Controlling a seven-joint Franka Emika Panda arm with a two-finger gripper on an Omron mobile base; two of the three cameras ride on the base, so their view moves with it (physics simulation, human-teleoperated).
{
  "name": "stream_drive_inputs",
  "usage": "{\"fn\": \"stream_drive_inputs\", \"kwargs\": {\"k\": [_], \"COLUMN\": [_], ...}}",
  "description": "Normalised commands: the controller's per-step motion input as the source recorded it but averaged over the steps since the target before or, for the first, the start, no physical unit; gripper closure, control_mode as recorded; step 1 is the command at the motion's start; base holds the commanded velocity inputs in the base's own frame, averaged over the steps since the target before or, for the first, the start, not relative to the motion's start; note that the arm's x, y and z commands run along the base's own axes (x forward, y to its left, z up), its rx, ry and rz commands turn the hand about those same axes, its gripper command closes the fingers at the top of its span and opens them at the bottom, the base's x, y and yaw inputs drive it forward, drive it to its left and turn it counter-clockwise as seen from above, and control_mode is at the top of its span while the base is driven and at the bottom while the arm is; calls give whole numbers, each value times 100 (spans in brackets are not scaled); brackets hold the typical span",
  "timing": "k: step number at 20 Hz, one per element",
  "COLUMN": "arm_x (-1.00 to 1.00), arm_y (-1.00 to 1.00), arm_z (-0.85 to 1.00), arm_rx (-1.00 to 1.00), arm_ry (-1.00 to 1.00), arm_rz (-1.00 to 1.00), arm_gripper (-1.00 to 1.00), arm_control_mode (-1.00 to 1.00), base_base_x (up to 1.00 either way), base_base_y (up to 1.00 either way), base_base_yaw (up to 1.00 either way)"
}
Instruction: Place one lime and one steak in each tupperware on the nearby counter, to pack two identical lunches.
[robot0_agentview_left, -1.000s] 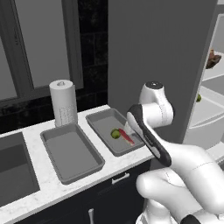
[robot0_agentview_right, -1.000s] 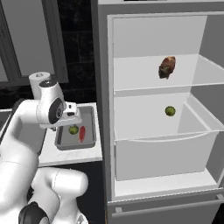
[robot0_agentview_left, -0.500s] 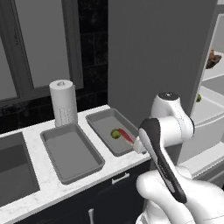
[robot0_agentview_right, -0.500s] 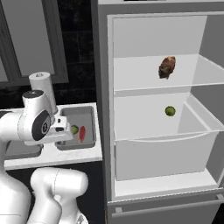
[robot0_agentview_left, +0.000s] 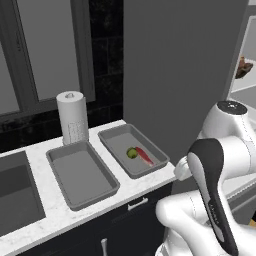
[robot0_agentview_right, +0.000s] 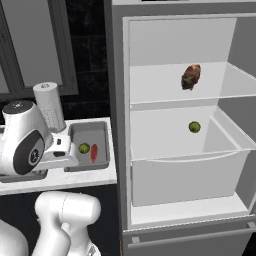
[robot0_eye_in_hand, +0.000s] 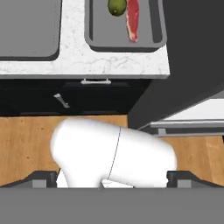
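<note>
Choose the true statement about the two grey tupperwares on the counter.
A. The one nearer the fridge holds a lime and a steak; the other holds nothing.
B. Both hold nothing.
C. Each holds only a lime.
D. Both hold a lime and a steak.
A: the tupperware nearer the fridge holds a lime and a steak, while the second tupperware beside the paper towel roll shows a bare grey floor.

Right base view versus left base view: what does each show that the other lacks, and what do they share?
Right base view alone: most of the open fridge's shelves, with a second lime below the upper one. Left base view alone: the sunken sink and the whole of the empty tupperware. Shared: the counter, the paper towel roll, the second steak on the fridge's upper shelf, and the tupperware holding one lime and one steak.
</note>
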Motion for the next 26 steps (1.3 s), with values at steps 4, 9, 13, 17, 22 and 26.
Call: {"fn": "stream_drive_inputs", "kwargs": {"k": [4, 9, 13, 17, 22, 26], "arm_x": [-5, -6, 0, 0, 0, 0], "arm_y": [0, 0, 0, 0, 0, 0], "arm_z": [1, 0, 0, 0, 0, 0], "arm_rx": [0, 0, 0, 0, 0, 0], "arm_ry": [-1, 0, 0, 0, 0, 0], "arm_rz": [0, 0, 0, 0, 0, 0], "arm_gripper": [-100, -100, -100, -100, -100, -100], "arm_control_mode": [-100, -100, 100, 100, 100, 100], "base_base_x": [0, 0, -93, -96, -5, 32], "base_base_y": [0, 0, -26, -59, -91, -83], "base_base_yaw": [0, 0, -21, -37, -19, 9]}}
